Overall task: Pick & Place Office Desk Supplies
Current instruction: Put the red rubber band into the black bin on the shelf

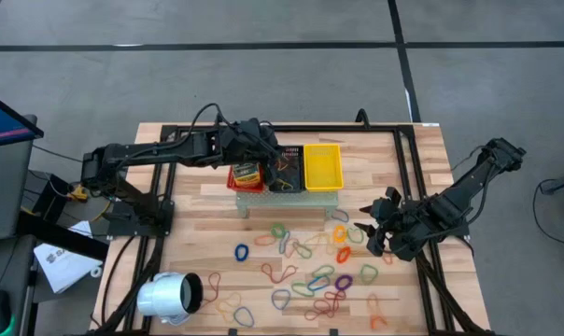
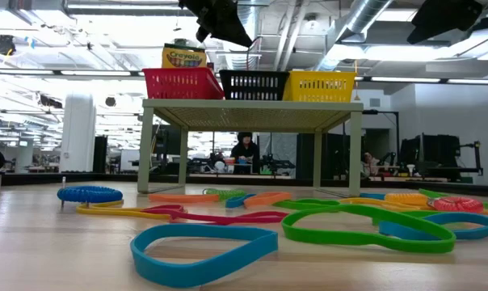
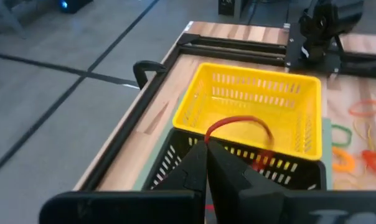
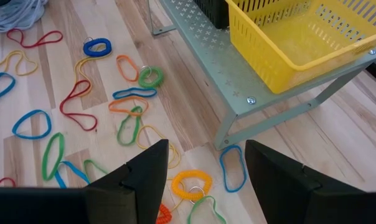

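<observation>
Many coloured rubber-band loops (image 1: 310,275) lie scattered on the wooden table's near half. My left gripper (image 1: 266,154) is up over the black basket (image 1: 284,170) and shut on a red rubber band (image 3: 238,122). The black basket stands between a red basket (image 1: 237,177) and a yellow basket (image 1: 322,166) on a low stand (image 2: 252,105). My right gripper (image 1: 368,233) hangs open above the bands (image 4: 135,118) at the table's right, with nothing between its fingers. My left gripper pinches the red band between its two shut fingertips at one end of the loop (image 3: 208,139). The fingers slant down from the table's left side. The loop arches out past the tips, clear of the table, over the black basket (image 3: 169,158).
A yellow crayon box (image 2: 183,56) stands in the red basket. A white cylinder (image 1: 165,297) lies at the near left corner. A black frame rail (image 1: 408,177) runs along the table's right and far sides. In the low view a person (image 2: 245,152) sits in the room behind.
</observation>
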`<state>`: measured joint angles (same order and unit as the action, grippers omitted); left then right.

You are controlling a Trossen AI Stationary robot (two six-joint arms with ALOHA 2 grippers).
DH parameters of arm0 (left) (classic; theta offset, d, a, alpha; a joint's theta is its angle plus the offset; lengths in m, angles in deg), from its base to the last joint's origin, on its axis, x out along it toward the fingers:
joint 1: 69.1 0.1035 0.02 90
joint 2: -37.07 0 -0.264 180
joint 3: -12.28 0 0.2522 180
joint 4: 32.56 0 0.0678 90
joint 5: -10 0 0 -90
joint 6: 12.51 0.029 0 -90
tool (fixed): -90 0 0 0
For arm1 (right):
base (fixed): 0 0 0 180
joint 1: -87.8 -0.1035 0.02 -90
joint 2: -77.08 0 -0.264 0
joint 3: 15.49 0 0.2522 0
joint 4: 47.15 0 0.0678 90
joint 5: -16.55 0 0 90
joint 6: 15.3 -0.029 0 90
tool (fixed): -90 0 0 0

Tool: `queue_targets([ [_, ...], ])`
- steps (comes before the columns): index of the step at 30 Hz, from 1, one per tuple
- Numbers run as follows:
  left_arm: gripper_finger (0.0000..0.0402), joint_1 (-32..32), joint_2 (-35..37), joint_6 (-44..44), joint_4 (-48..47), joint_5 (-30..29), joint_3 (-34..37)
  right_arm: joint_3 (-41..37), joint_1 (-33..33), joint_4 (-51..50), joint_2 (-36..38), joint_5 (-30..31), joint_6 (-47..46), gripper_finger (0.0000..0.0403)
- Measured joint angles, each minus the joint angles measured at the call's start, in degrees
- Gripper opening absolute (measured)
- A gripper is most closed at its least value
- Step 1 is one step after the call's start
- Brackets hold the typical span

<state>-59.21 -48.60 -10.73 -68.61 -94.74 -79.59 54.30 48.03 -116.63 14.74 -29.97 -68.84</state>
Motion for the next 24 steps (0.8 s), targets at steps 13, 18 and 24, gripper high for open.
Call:
queue_targets([
  [13,0.0186,-4.3,0.5,3.8,-7.8,0.7,0.0,0.0,0.0,0.1,0.0,0.0,0.0,0.0209],
  [18,0.0214,-12.5,3.5,-2.6,-22.9,3.0,0.0,0.0,0.0,0.1,0.0,0.0,0.0,0.0209],
  [24,0.0214,-29.6,3.3,-18.9,-33.8,-0.1,0.0,0.0,0.0,0.1,0.0,0.1,0.0,0.0209],
])
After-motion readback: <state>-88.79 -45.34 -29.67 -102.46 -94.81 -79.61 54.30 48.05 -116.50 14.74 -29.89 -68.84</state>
